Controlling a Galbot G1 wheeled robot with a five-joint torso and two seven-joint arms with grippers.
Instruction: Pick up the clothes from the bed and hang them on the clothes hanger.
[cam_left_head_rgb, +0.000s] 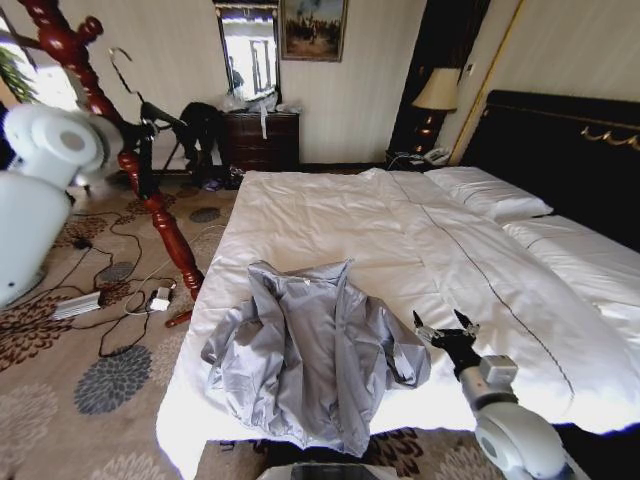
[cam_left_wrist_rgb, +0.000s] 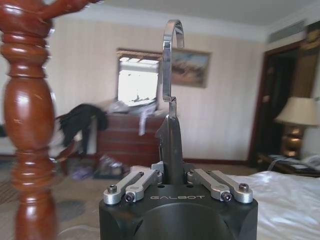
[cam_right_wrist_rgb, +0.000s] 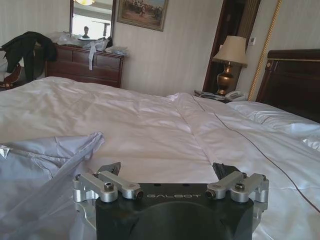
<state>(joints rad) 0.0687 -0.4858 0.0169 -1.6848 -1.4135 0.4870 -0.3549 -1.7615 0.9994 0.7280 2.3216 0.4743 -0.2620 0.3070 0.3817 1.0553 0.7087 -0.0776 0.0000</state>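
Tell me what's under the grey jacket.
The grey jacket lies spread on the bed, on its white duvet. Anything beneath the fabric is covered. The open right gripper hovers beside it.

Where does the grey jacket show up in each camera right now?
Head view: grey jacket lies spread at the near edge of the bed, left of the open right claw.
Left wrist view: not in it.
Right wrist view: jacket to the left of the claw.
Shared landmark: dark wooden dresser.
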